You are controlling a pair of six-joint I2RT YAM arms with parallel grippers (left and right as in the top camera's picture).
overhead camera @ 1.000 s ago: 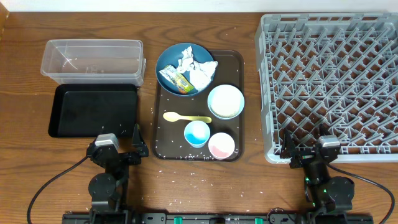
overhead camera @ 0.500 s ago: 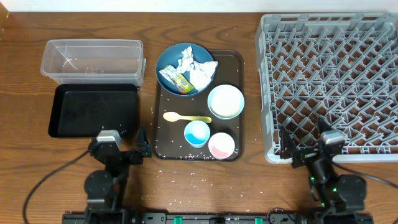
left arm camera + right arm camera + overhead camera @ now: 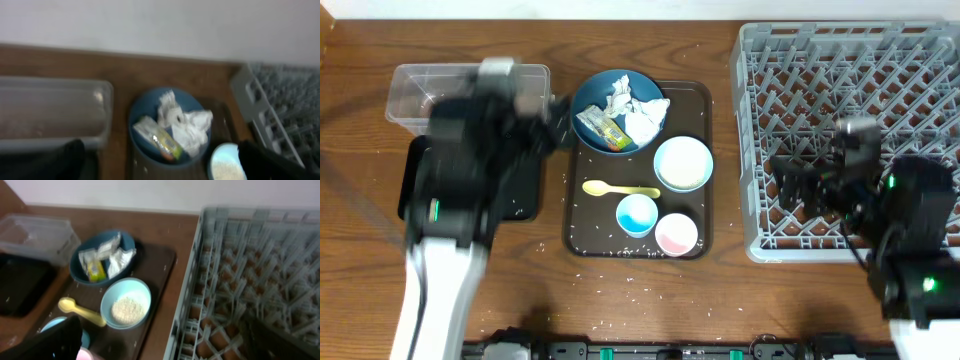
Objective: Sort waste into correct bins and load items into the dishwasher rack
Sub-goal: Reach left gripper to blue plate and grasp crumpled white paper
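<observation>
The dark-blue bowl (image 3: 590, 100) holds crumpled white tissue (image 3: 638, 112) and a yellow-green wrapper (image 3: 605, 127); they also show in the left wrist view (image 3: 170, 142). The white bowl (image 3: 682, 163) has rice in it (image 3: 126, 309). The yellow spoon (image 3: 620, 188), blue cup (image 3: 637, 214) and pink cup (image 3: 675, 234) lie on the brown tray. My left gripper (image 3: 552, 120) is open and empty, raised left of the blue bowl. My right gripper (image 3: 790, 185) is open and empty over the rack's (image 3: 850, 60) front left part.
The brown serving tray (image 3: 698, 100) sits mid-table. The clear tub (image 3: 420, 95) and the black tray (image 3: 523, 185) lie on the left, partly under my left arm. Loose rice grains (image 3: 620, 280) are scattered on the wood in front.
Both arms have risen from the table's front edge and swung away from it, the left over the black tray and tub, the right over the rack. The objects have not moved.
</observation>
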